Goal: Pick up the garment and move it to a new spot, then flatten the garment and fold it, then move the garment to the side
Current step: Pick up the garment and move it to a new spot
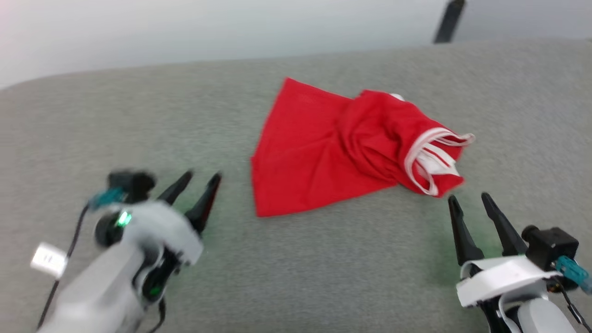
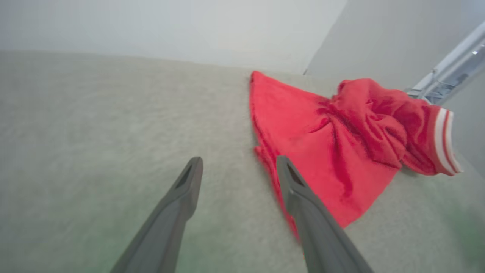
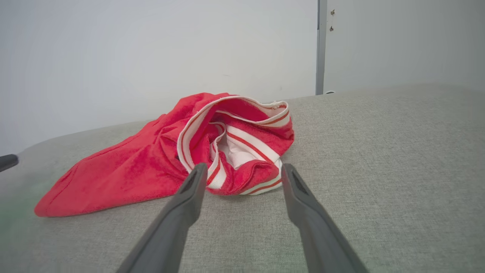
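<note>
Left gripper [image 1: 202, 177] and right gripper [image 1: 468, 198] are both hanging wide open, gripping nothing. Red soft-knit jersey with white-and-red striped trim [image 1: 323, 152] is lying crumpled on the grey woven-fabric surface [image 1: 323, 268]. Its flat hem end is sitting just beyond the left fingertips, and the bunched ribbed trim is sitting right ahead of the right ones. My worry: pinching that wad is probably grabbing several floppy layers, so it'd be twisting instead of flattening.
</note>
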